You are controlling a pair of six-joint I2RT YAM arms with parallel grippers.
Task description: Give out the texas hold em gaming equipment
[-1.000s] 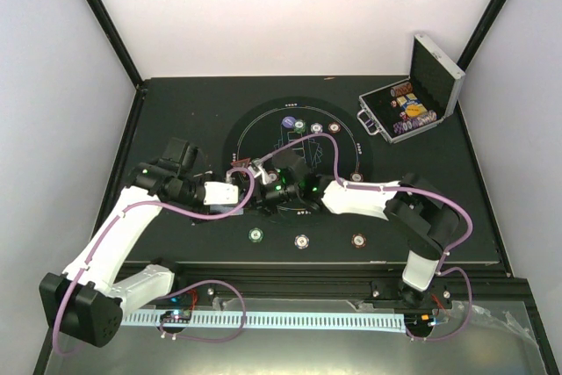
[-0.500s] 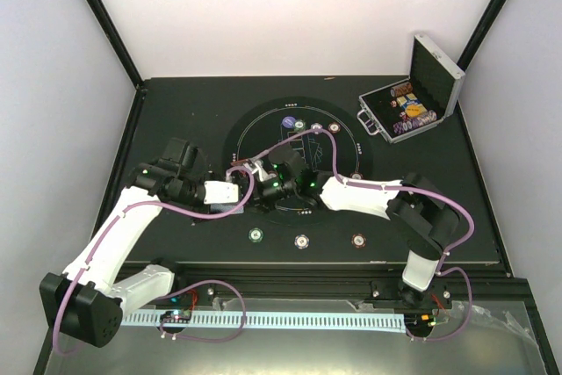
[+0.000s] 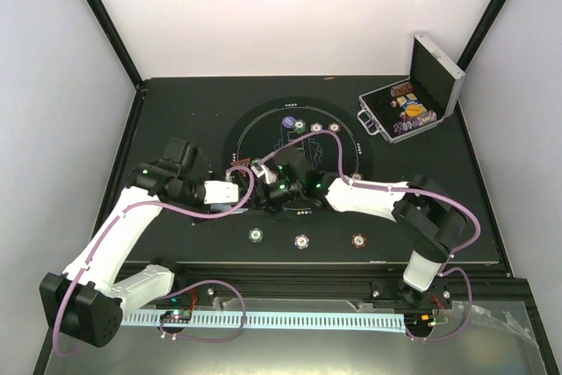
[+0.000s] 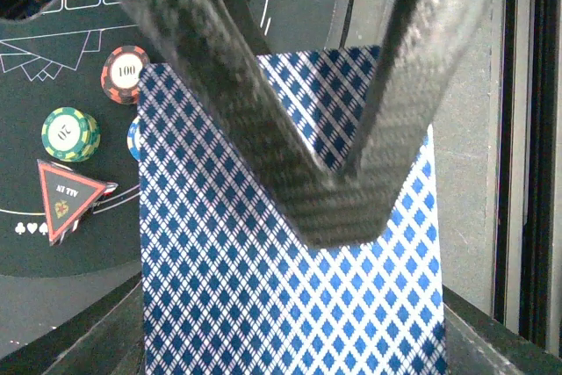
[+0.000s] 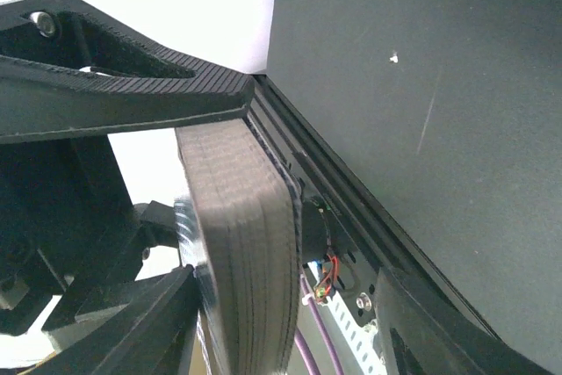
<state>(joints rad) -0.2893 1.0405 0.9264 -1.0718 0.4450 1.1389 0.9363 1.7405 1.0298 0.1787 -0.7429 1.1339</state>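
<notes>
Still nose to nose over the mat, and the deal hangs on one card

Well, there's very little between this and a second ago. Both arms meet above the middle of the mat (image 3: 255, 129). The only real shift is on the right: its elbow has sagged a touch toward the near edge of the table (image 3: 176, 120), and the forearm has swung slightly with it. The left arm has hardly budged.

Look at the left gripper (image 4: 338, 217): fingers set apart, clamping the blue-backed deck (image 4: 263, 305) that fills its wrist view. On the other side, the right gripper (image 5: 219, 186) has a finger at the face of the deck (image 5: 241, 252), edge-on to its camera. Whether a card has come free of the deck or lies on top of it, I cannot tell.

On the mat nothing has stirred. The green chip (image 3: 255, 234), purple-white chip (image 3: 301, 241) and red-brown chip (image 3: 358, 239) sit in a row along its near rim. A purple button disc (image 3: 286, 121) heads another row at its far side. The red triangle marker (image 4: 68, 199) lies on the mat just beside the held deck. Spare chips wait in the silver case (image 3: 436, 72) at the table's far right corner.

My read: that small right-arm adjustment is lining the finger up so a single card can be drawn off. The deal is mid-step, with the cards off the surface and held in the left gripper.
</notes>
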